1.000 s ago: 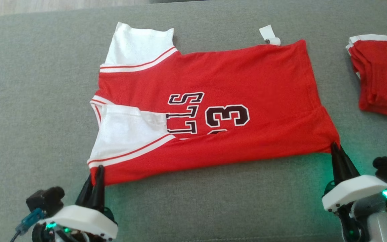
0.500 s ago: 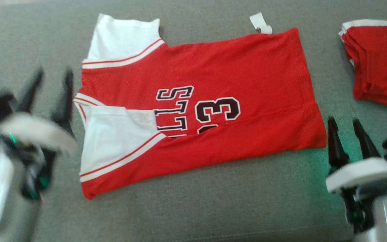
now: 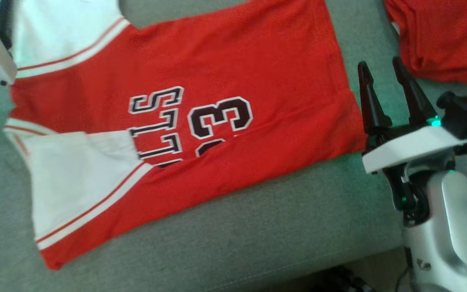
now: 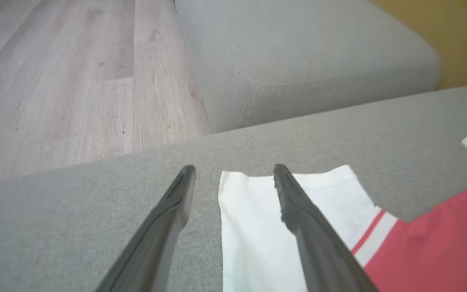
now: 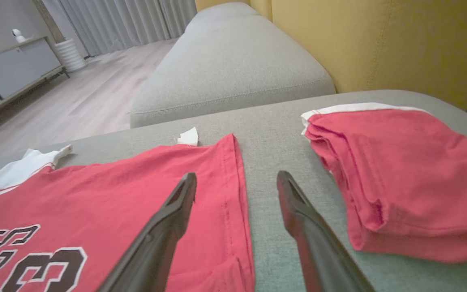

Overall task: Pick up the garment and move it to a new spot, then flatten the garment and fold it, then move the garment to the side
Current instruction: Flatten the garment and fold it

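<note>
Grey sofa cushion [image 3: 258,227], head view, with a wooden floor [image 4: 55,81] beyond its far edge and a yellow backrest [image 5: 379,40] seen from the right wrist. I saw the garment [image 3: 217,73], a red jersey with white sleeves and dark lettering, spread flat across the cushion from the centre toward 10 o'clock. Its collar end lay at 9 o'clock and its hem at 3 o'clock. The long edge toward 6 o'clock was folded inward over part of the print. A white tag [image 5: 188,137] lay at the far hem corner.

The right gripper [image 3: 379,63] stood at 3 o'clock, just beside the hem, released, fingers spread and grasping nothing. In its wrist view one finger lay over the red cloth and the other over bare cushion. Whether either touched, I could not tell.

The left gripper [image 4: 234,168] was likewise released and empty. One finger hung over the far white sleeve and the other over bare cushion.

A folded red stack [image 3: 440,40] rested at 1 o'clock, apart from the garment.
</note>
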You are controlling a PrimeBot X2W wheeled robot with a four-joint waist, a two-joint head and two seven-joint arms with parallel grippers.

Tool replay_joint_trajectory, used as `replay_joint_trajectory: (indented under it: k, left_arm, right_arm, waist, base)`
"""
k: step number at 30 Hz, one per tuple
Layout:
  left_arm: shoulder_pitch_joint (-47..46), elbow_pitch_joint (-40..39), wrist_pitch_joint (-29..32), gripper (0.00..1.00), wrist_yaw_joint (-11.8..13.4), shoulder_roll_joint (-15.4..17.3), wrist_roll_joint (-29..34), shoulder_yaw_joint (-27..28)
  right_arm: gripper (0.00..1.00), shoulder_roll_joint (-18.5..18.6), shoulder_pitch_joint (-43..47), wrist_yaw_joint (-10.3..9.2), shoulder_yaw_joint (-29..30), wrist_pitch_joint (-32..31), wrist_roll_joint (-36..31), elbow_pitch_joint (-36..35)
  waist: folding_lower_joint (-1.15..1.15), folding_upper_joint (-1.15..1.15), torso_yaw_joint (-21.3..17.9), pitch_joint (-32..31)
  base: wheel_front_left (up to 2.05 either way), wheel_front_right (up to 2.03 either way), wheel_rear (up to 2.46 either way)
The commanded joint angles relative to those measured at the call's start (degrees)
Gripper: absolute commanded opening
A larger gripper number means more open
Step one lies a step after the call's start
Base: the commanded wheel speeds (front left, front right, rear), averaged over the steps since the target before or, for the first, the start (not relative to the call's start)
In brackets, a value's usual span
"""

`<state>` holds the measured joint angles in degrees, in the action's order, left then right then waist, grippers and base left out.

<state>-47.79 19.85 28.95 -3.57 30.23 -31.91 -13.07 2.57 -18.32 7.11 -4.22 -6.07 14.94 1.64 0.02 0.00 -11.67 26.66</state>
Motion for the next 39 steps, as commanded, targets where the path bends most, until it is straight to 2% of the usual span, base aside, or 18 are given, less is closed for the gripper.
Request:
replay_joint_trajectory:
  k: [1, 8, 13, 17, 18, 19, 20, 21, 22, 28, 33, 36, 39]
  left_arm:
    - [-2.37, -1.36, 0.4, 1.0, -0.05, 3.29, 0.65, 1.73]
    - [-5.3, 4.49, 2.72, 1.0, 0.25, 5.42, 1.6, 1.29]
    - [-5.87, 6.7, 3.61, 1.0, 1.63, 6.46, 2.35, 1.27]
    - [-5.54, 7.66, 5.61, 1.0, 1.4, 6.54, 1.87, 0.65]
    - [-5.41, 7.81, 6.2, 0.88, 1.38, 6.51, 1.83, 0.37]
    - [-5.27, 7.95, 6.8, 0.49, 1.47, 6.43, 1.76, 0.16]
    - [-5.14, 8.01, 7.33, 0.42, 1.4, 6.36, 1.68, -0.11]
    - [-5.04, 8.06, 7.72, 0.14, 1.27, 6.33, 1.54, -0.28]
    - [-5.01, 8.05, 7.94, 0.0, 1.16, 6.3, 1.42, -0.4]
    - [-5.81, 7.51, 5.41, 0.0, 0.66, 4.88, 0.92, -0.65]
    - [-6.67, 6.14, 1.11, 0.0, 0.06, 2.55, 0.81, -1.2]
    - [-6.98, 4.62, -1.27, 0.0, -0.72, 0.98, 0.54, -1.94]
    - [-7.05, 2.2, -3.84, 0.0, -1.42, -0.99, 0.02, -2.82]
  right_arm:
    - [1.0, 0.31, -0.97, 0.37, -1.25, 0.29, -0.21, -2.26]
    - [1.0, 0.31, -2.81, 0.37, -2.77, 1.0, -0.12, -2.63]
    - [1.0, 0.31, -3.2, 0.37, -3.49, 1.32, -0.2, -2.72]
    - [1.0, 0.31, -3.31, 0.37, -4.37, 1.34, -0.2, -2.91]
    - [1.0, 0.31, -3.39, 0.37, -4.56, 1.32, -0.24, -2.91]
    - [1.0, 0.31, -3.49, 0.37, -4.75, 1.28, -0.29, -2.91]
    - [1.0, 0.31, -3.63, 0.37, -5.0, 1.26, -0.35, -2.94]
    - [1.0, 0.31, -3.76, 0.37, -5.23, 1.2, -0.37, -2.98]
    - [1.0, 0.31, -3.92, 0.37, -5.48, 1.13, -0.4, -3.02]
    - [1.0, 0.31, -5.7, 0.37, -6.18, -0.16, -1.5, -2.5]
    - [1.0, 0.79, -11.7, 0.37, -6.21, -3.79, -4.51, 0.97]
    - [1.0, 1.97, -17.18, 0.37, -6.04, -6.68, -5.72, 5.37]
    - [1.0, 3.94, -24.79, 0.37, -5.58, -10.28, -7.05, 14.07]
  waist:
    - [-0.02, 0.0, -2.94, 3.0]
    - [-0.02, 0.0, -5.51, 5.62]
    - [-0.02, 0.0, -6.16, 5.73]
    - [-0.02, 0.0, -6.29, 5.49]
    - [-0.02, 0.0, -6.26, 5.45]
    - [-0.02, 0.0, -6.22, 5.4]
    - [-0.02, 0.0, -6.19, 5.35]
    - [-0.02, 0.0, -6.17, 5.31]
    - [-0.02, 0.0, -6.14, 5.29]
    - [-0.02, 0.0, -4.87, 4.58]
    - [-0.02, 0.0, -1.98, 3.14]
    - [-0.02, 0.0, 0.53, 2.68]
    - [-0.02, 0.0, 3.95, 3.04]
  base:
    - [0.0, 0.0, 0.0]
    - [0.0, 0.0, 0.0]
    - [0.0, 0.0, 0.0]
    - [0.0, 0.0, 0.0]
    - [0.0, 0.0, 0.0]
    - [0.0, 0.0, 0.0]
    - [0.0, 0.0, 0.0]
    - [0.0, 0.0, 0.0]
    - [0.0, 0.0, 0.0]
    - [0.0, 0.0, 0.0]
    - [0.0, 0.0, 0.0]
    - [0.0, 0.0, 0.0]
    - [0.0, 0.0, 0.0]
